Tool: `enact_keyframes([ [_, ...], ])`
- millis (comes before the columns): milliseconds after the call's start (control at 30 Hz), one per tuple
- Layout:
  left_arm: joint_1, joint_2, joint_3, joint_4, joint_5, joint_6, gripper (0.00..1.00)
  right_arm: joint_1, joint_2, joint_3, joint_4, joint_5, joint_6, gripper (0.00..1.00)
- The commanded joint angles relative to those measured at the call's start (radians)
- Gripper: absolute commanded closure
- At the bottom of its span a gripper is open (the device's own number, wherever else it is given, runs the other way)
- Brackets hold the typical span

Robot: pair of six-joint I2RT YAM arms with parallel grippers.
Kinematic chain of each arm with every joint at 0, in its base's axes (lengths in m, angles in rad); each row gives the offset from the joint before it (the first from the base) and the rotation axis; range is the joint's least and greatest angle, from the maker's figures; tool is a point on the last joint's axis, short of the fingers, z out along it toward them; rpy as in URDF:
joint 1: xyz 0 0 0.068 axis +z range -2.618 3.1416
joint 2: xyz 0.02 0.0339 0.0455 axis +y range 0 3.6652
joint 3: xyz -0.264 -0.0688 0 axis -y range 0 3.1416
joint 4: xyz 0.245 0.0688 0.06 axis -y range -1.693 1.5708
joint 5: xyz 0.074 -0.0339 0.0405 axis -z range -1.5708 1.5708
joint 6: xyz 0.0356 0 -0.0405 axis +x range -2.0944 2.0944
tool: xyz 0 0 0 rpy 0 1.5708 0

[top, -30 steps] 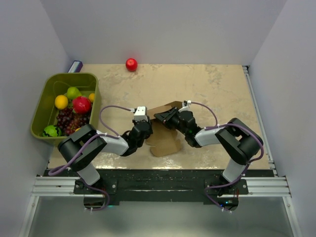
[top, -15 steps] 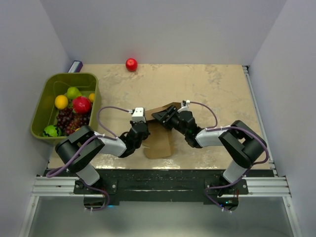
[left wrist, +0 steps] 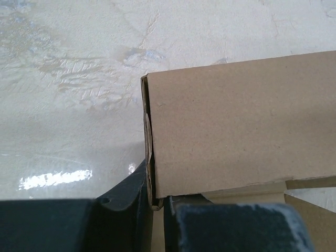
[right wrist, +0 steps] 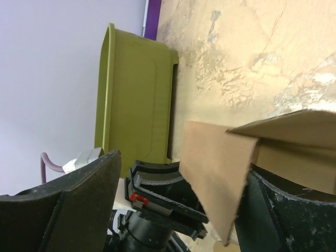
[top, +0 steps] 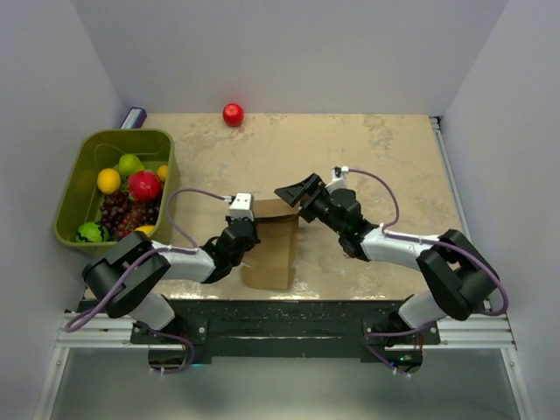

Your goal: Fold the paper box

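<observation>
The paper box (top: 271, 247) is plain brown cardboard, partly folded, standing near the table's front edge between the two arms. My left gripper (top: 248, 236) is at its left side. In the left wrist view the jaws (left wrist: 153, 202) are shut on the box's thin left wall, and the broad cardboard face (left wrist: 241, 131) fills the right of that view. My right gripper (top: 294, 199) hovers over the box's far right corner, open wide. In the right wrist view a loose flap (right wrist: 215, 173) stands between the spread fingers (right wrist: 73, 205), close to the right-hand one.
A green bin (top: 87, 153) of fruit sits at the left edge and shows behind the flap as the bin (right wrist: 136, 94). A red ball (top: 233, 114) lies by the back wall. A purple object (top: 133, 117) is at the back left corner. White walls enclose the table.
My right gripper has opened, let go of the cardboard and risen. The left gripper has closed on the box wall and pulled the box toward the front left.
</observation>
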Motion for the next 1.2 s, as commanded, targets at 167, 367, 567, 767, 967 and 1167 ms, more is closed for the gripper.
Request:
enact_keyframes([
  [167, 0.097, -0.160, -0.040, -0.060, 0.219, 0.106, 1.00, -0.198, -0.221, 0.009, -0.212, -0.092, -0.256, 0.18],
  [367, 0.171, -0.205, -0.016, -0.187, 0.334, 0.111, 1.00, -0.200, -0.378, -0.012, -0.405, -0.028, -0.525, 0.14],
  [567, 0.208, -0.202, 0.078, -0.378, 0.402, 0.143, 1.00, -0.198, -0.465, -0.046, -0.463, -0.055, -0.648, 0.12],
  [767, 0.240, -0.209, 0.129, -0.464, 0.450, 0.152, 1.00, -0.189, -0.455, -0.054, -0.477, -0.089, -0.749, 0.14],
  [967, 0.269, -0.209, 0.167, -0.523, 0.500, 0.151, 1.00, -0.060, -0.430, 0.000, -0.569, 0.064, -0.881, 0.16],
  [1167, 0.287, -0.206, 0.184, -0.571, 0.520, 0.161, 1.00, -0.045, -0.426, -0.040, -0.549, 0.107, -0.896, 0.15],
])
